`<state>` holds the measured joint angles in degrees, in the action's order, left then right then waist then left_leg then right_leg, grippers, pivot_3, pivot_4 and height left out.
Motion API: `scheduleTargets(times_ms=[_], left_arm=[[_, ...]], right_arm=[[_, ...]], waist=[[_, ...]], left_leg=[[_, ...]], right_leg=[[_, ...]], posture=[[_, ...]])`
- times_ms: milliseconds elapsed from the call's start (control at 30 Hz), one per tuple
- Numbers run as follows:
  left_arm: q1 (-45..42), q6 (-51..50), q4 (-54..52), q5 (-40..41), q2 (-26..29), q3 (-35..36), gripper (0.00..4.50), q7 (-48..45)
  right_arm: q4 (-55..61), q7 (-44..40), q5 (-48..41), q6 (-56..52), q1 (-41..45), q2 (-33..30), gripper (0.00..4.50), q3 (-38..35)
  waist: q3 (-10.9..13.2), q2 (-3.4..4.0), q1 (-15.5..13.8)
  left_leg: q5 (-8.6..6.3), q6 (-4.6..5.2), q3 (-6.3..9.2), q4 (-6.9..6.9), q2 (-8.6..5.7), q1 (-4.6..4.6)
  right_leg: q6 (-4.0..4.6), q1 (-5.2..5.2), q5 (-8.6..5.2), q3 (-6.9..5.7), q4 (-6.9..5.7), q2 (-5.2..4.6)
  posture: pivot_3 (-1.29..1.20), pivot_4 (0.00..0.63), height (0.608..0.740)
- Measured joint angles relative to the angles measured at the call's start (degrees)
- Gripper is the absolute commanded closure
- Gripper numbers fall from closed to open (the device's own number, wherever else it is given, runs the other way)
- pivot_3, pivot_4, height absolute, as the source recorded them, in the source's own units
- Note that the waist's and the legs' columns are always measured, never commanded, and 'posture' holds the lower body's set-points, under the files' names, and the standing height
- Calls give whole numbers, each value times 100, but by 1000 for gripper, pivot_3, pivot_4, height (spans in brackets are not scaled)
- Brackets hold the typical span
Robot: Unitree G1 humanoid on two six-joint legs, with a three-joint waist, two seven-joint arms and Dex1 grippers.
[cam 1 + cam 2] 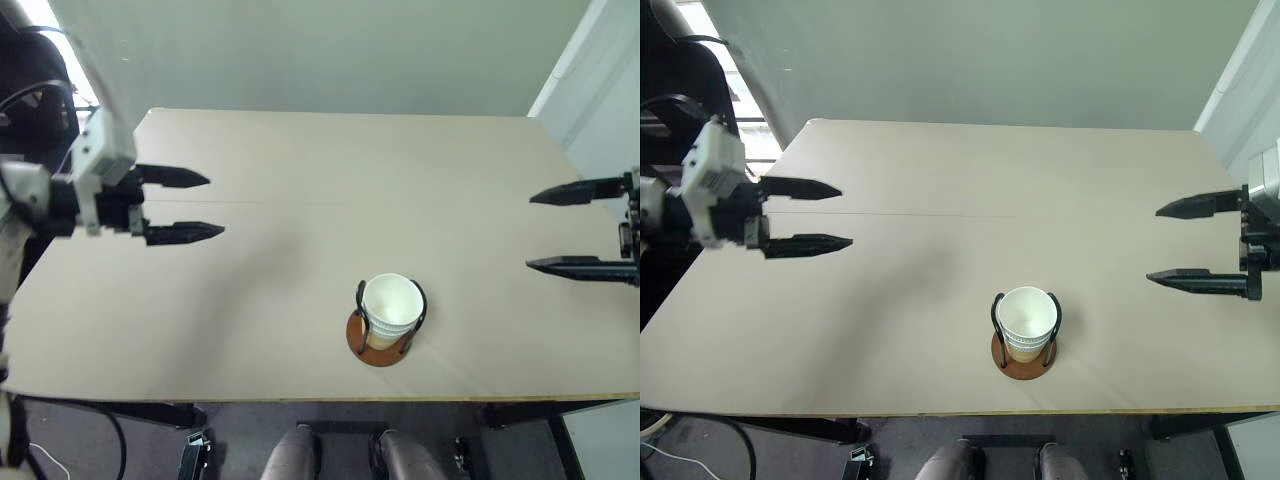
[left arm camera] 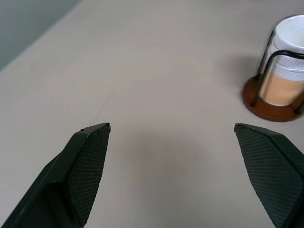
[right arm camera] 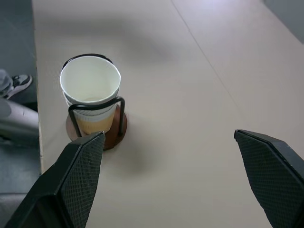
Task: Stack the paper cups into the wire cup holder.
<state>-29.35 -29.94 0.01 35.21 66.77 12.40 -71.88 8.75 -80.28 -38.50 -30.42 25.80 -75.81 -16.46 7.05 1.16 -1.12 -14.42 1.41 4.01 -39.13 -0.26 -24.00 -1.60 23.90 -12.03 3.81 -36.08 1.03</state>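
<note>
We saw a pale table (image 1: 300,160) from above, with our two grippers held out over its opposite ends and the task's things between them, toward the near edge.

Our left gripper (image 1: 190,205) had its two black fingers spread as wide as they go, and nothing was between them. Our right gripper (image 1: 1185,240) stood equally wide and was also empty. Each pointed inward across the table, toward the other.

The paper cups (image 1: 390,305) sat nested one inside another as a single stack, rims showing in close bands, inside the wire cup holder (image 1: 378,350). The holder's round reddish-brown base rested flat on the table, and its two black wire loops rose on either side of the stack. No loose cup lay on the table in these views.

From the left gripper, the stack lay ahead, off to one side and lower, well apart. From the right gripper, it also lay ahead, off to the side and lower. We judged the right gripper somewhat nearer.

The stack's long axis ran straight up and down, mouth open to the ceiling, white inside. It stood upright, not tilted, as far as we could tell.

We judged the stacking finished, so any coming move would likely be a retreat, not a reach.
</note>
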Motion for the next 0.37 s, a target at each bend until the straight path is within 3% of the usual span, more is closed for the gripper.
scheduleTargets(times_ms=[200, 367], left_arm=[[1431, -919, -1284, 345, -177, 1716, 31, 760], [1856, -1258, -1730, 505, -182, 2371, 31, 980]], right_arm=[[-742, -433, 501, 509, 928, 394, 0, 901], [-1194, -679, 892, 767, 1511, 828, 0, 1445]], waist=[[2, -18, 44], [6, -15, 77]], left_leg=[[-16, 27, 0, 10, 2, 4], [19, 6, 1, 14, 3, 30]], right_leg=[[77, 2, 19, -11, -17, 0], [131, 8, 17, -9, -77, 1]], posture=[[0, 150, 740], [0, 150, 740]])
